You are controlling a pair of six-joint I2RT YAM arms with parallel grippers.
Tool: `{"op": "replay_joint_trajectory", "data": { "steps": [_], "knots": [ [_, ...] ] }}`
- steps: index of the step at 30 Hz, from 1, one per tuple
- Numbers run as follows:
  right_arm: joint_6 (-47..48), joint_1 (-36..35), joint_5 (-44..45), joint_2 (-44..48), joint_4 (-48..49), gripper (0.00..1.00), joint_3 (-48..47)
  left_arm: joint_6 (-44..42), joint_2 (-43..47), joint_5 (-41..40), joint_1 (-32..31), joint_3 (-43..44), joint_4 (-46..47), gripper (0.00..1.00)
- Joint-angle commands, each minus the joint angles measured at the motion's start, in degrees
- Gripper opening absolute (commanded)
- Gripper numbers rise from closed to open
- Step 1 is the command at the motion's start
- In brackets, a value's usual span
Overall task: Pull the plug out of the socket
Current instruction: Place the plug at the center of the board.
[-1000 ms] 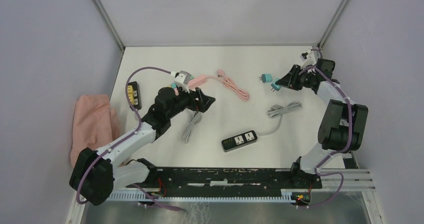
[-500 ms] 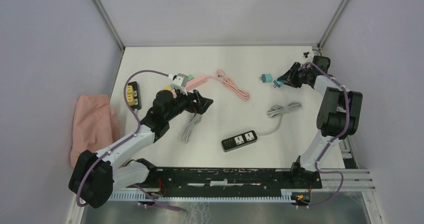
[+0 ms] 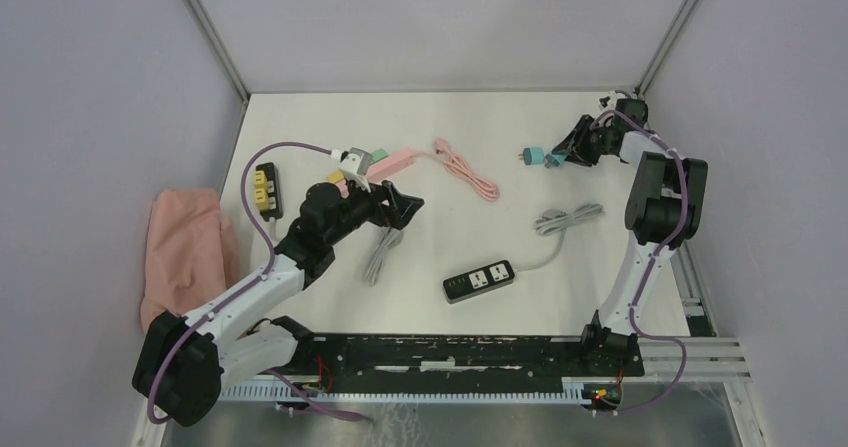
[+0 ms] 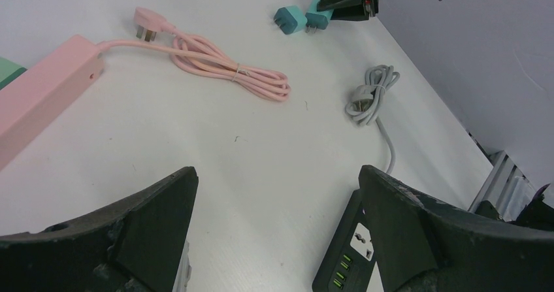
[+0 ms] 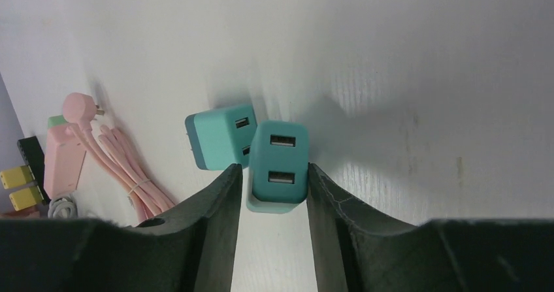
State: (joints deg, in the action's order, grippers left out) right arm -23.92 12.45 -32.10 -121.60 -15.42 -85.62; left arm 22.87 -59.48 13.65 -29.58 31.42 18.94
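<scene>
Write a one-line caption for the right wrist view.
Right gripper straddles one teal USB plug lying beside a second teal plug on the white table.

Bright, even overhead light washes the white table (image 3: 450, 127), and we find shadows short and soft. In our right wrist view the teal plug (image 5: 277, 164) throws a grey shadow rightward; the near fingers (image 5: 202, 240) blur dark.

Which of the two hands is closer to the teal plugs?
The right hand: its fingers sit either side of one teal plug. The left hand is far across the table, open, near the pink power strip.
</scene>
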Motion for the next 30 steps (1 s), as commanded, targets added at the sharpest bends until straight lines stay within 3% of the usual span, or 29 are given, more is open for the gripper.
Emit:
{"op": "replay_joint_trajectory", "data": {
  "steps": [1,8,9,10,11,20,30],
  "knots": [
    [3.1,-0.3,1.4,0.0,-3.2,0.50,-3.6,1.3,1.4,-0.4,0.4,0.2,-0.1,1.00],
    [9.5,-0.2,2.9,3.1,-7.1,0.74,-4.4,0.7,2.4,-0.5,0.4,0.3,-1.7,1.00],
    [10.8,-0.3,3.4,3.8,-7.8,0.81,-4.4,0.5,2.7,-0.6,0.4,0.3,-2.1,1.00],
    [13.0,-0.3,3.8,4.6,-8.9,0.97,-4.5,0.3,2.9,-0.7,0.4,0.4,-2.7,1.00],
    [14.7,-0.3,4.5,5.4,-10.4,0.99,-4.6,-0.1,3.1,-1.0,0.4,0.5,-3.4,1.00],
    [25.8,0.0,4.1,20.4,-14.7,1.00,1.5,-4.3,3.9,-3.6,0.4,2.6,-9.9,1.00],
    [33.8,0.0,-17.1,33.5,-25.7,1.00,1.4,-12.9,2.2,-9.0,0.4,9.5,-21.0,0.99]
  ]
}}
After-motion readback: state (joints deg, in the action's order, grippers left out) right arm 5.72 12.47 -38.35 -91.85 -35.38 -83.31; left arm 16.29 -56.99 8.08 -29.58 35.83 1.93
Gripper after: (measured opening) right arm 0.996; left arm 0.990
